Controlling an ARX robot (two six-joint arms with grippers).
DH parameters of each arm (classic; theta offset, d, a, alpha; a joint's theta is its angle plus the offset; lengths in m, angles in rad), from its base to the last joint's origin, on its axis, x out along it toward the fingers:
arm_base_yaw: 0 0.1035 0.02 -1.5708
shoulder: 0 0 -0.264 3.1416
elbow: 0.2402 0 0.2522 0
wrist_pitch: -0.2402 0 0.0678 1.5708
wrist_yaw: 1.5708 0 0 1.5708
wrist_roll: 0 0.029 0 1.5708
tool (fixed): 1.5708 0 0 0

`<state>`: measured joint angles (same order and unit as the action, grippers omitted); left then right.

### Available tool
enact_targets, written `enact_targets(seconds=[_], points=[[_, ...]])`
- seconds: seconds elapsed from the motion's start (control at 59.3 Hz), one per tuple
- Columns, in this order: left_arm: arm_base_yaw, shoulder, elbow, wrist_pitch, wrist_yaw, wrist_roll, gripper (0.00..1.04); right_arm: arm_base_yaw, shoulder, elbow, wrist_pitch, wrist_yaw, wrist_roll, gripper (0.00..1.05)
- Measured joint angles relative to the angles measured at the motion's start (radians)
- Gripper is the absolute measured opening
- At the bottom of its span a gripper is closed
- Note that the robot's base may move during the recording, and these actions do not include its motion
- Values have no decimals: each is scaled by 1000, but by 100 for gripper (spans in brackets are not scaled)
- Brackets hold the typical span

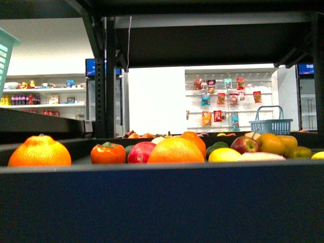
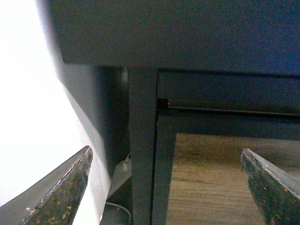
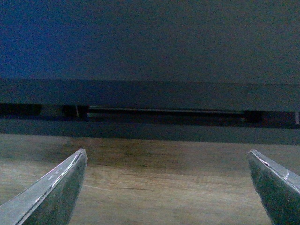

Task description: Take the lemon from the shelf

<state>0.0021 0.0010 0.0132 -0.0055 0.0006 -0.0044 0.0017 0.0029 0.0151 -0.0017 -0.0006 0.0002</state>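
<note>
Front view, level with the front lip of the black metal multi-tier shelf (image 1: 162, 202), its perforated upright standing left of centre. A teal plastic basket (image 1: 5, 50) cuts in at the far upper left. Fruit lies on the dark deck behind the lip. From the left: a big round orange (image 1: 39, 152), a squat red-orange fruit with a green calyx (image 1: 107, 153), a dark red apple (image 1: 142, 152), then a second, larger orange (image 1: 175, 151). Just right of that one is the rounded yellow lemon (image 1: 224, 155), low against the lip and right of centre. A red-and-yellow apple (image 1: 245, 145) sits behind it, with yellow-orange fruits further right. A blue wire-handled basket (image 1: 271, 124) shows far back. My left gripper (image 2: 166, 187) has its jaws wide apart and holds nothing. It faces a dark shelf post and the wood-look lower panel (image 2: 215, 187), under a dark deck. My right gripper (image 3: 164, 187) is likewise spread wide and empty, facing the same kind of wooden panel below a dark deck edge. The lemon shows only in the front view, on the fruit deck. Both pairs of jaws face the panel lower down, apart from it.
</note>
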Motion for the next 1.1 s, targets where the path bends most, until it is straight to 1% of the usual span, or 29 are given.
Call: enact_targets(seconds=[1.096], points=[[0, 0, 0, 0, -1, 0, 97, 0, 0, 0, 0, 0, 0, 102]])
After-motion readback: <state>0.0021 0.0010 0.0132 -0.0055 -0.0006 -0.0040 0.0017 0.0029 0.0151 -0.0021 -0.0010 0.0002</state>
